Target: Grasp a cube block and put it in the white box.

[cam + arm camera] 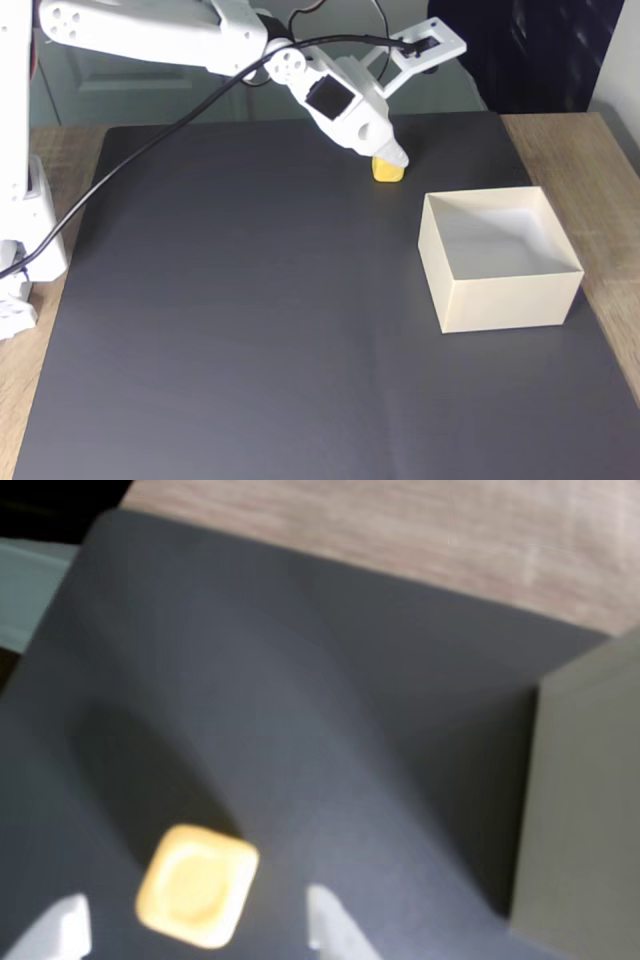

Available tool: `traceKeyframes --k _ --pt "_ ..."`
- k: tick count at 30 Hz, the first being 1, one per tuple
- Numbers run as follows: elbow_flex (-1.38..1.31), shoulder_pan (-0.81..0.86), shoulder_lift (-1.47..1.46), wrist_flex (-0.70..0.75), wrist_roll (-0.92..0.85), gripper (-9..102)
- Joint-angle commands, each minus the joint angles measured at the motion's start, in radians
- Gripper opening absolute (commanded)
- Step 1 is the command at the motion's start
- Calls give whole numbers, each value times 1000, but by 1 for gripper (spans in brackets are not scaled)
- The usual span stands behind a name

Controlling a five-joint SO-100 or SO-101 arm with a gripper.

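My fingers (pixel 195 925) stand apart astride the cube (pixel 197 885), which sits flat on the mat (pixel 250 330), no long axis, corner toward the box (pixel 497 260).

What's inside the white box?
In the fixed view the white box looks empty: a pale floor and inner walls. The near wall hides a strip of the floor. The yellow cube block is outside on the dark mat, under the tool.

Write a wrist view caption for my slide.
Open gripper straddling the yellow cube on the dark mat.
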Motion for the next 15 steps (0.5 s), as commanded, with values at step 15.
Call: traceKeyframes --k 15 --pt "-137 -46 -110 5 -35 24"
